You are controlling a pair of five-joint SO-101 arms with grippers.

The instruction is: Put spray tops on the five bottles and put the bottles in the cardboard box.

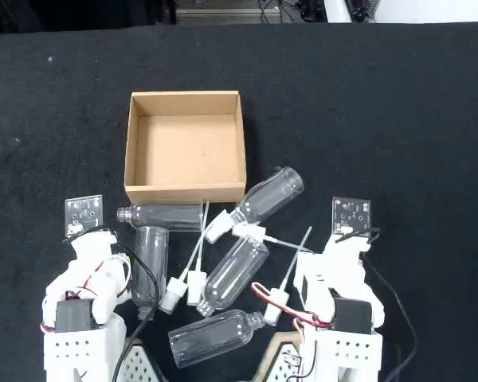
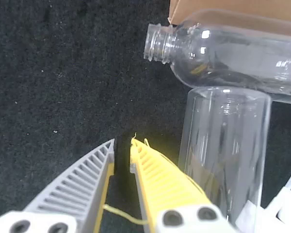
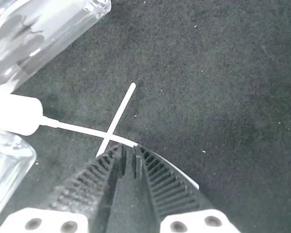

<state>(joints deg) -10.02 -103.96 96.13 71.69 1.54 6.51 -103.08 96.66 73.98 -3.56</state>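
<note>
Now: left pincer (image 2: 122, 145) and right pincer (image 3: 128, 154) both together, empty. Risk: crossed tubes (image 3: 110, 132) just ahead of right pincer may snag together.

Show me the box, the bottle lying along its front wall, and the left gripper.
Box (image 1: 183, 193): high view, on its front wall.
Bottle (image 1: 163, 216): high view, middle of its clear body.
Left gripper (image 2: 122, 143): left wrist view, midway between the fingertips.
</note>
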